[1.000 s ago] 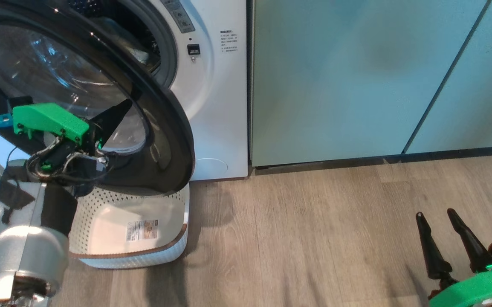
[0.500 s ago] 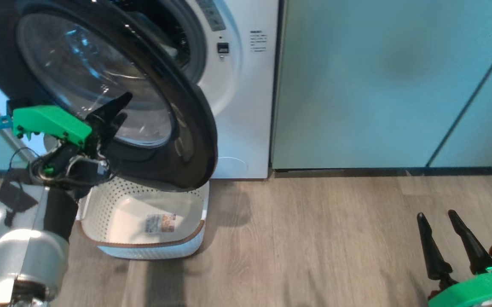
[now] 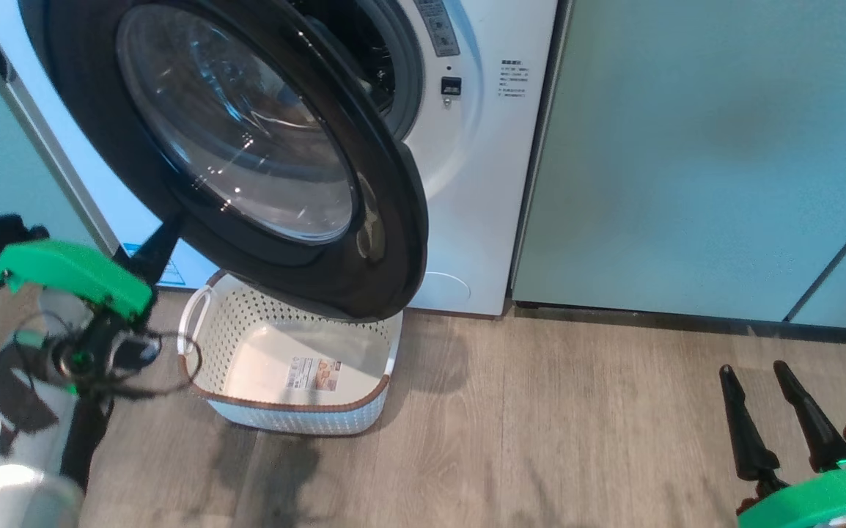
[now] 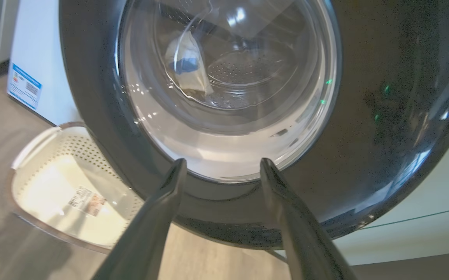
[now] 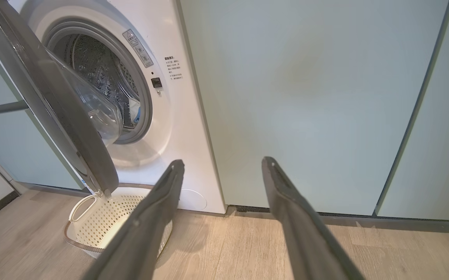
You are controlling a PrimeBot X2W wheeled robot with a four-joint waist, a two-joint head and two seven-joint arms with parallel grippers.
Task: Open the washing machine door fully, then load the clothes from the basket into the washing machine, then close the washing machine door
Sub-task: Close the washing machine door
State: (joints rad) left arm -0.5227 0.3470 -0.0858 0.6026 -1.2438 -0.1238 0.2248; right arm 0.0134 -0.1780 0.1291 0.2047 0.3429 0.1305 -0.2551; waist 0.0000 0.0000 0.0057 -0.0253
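The washing machine stands white at the back, and its washing machine door, black-rimmed with a glass bowl, hangs partly open over the basket. The cream basket holds just a label on its floor. Through the glass, the clothes lie in the drum, pale with a blue patch, and they also show past the door's edge. My left gripper is open near the door's lower left rim, its fingers apart with nothing between them. My right gripper is open at the lower right, far from the machine.
Pale green cabinet doors fill the wall to the right of the machine. Wooden floor stretches between the basket and my right gripper. A blue sticker marks the machine's lower left corner.
The head camera has swung, shifting the whole picture right. My left gripper has opened and drawn back from the door glass toward its lower left rim. The right gripper has moved a little.
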